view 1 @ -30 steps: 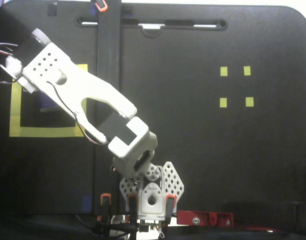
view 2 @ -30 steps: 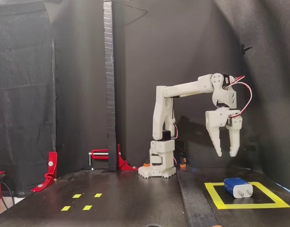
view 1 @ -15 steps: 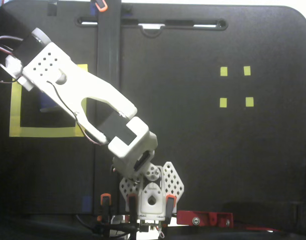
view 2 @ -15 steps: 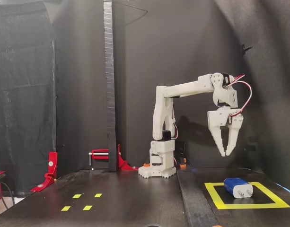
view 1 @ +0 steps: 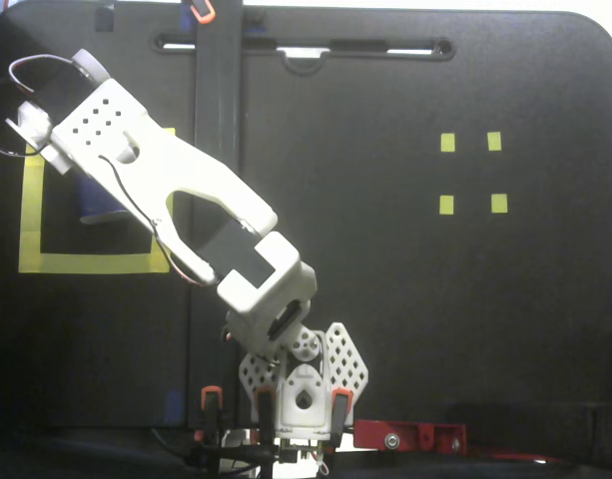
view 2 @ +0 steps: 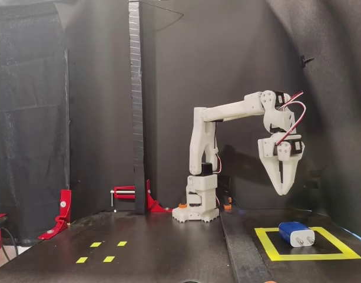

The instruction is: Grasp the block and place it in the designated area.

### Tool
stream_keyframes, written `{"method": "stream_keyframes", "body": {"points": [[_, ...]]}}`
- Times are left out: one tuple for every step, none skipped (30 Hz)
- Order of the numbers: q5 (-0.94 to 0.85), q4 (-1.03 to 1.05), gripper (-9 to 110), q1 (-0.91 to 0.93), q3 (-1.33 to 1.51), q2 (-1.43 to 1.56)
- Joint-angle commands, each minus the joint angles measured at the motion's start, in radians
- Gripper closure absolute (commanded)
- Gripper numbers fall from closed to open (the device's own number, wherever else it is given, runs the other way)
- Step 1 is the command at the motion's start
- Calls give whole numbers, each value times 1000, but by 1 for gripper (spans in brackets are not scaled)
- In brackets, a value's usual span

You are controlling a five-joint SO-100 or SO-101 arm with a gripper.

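The dark-blue block [view 2: 296, 233] lies flat on the black surface inside the yellow-taped square [view 2: 268, 243], its two silvery prongs pointing toward the front right corner in the side-on fixed view. It sits wholly within the tape border, touching none of it. From the top-down fixed view only a sliver of the block [view 1: 98, 208] peeks out from under the white arm [view 1: 186, 200], which stretches from its base [view 1: 304, 384] diagonally across the upper right part of the square [view 1: 86, 262].

The gripper [view 2: 284, 190] hangs well above the block, pointing straight down, with nothing in it — its two white fingers come together at the tips, so it looks closed and empty. Red and white wires loop off the wrist [view 2: 292, 109].

Away on the other side of the table, four small yellow markers [view 2: 101, 251] form a little rectangle on the mat, well apart from the arm. A red clamp [view 2: 133, 197] sits by the tall dark post [view 2: 135, 100] behind the base, and another red bracket [view 2: 61, 212] stands at the left edge.
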Motion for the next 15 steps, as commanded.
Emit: {"method": "stream_keyframes", "body": {"points": [[12,6,101,5,-40,43],[12,6,101,8,-40,43],[12,6,101,11,-40,43],[12,3,101,15,-40,44],[12,0,101,23,-40,44],[12,-3,101,32,-40,44],[12,-5,101,44,-40,43],[12,-6,101,60,-40,41],[12,-6,101,80,-40,41],[11,-6,101,103,-40,38],[8,-9,101,127,-40,37],[6,-14,101,158,-40,34],[6,-20,101,187,-40,28],[5,-25,101,219,-40,21],[3,-29,101,253,-40,14]]}}
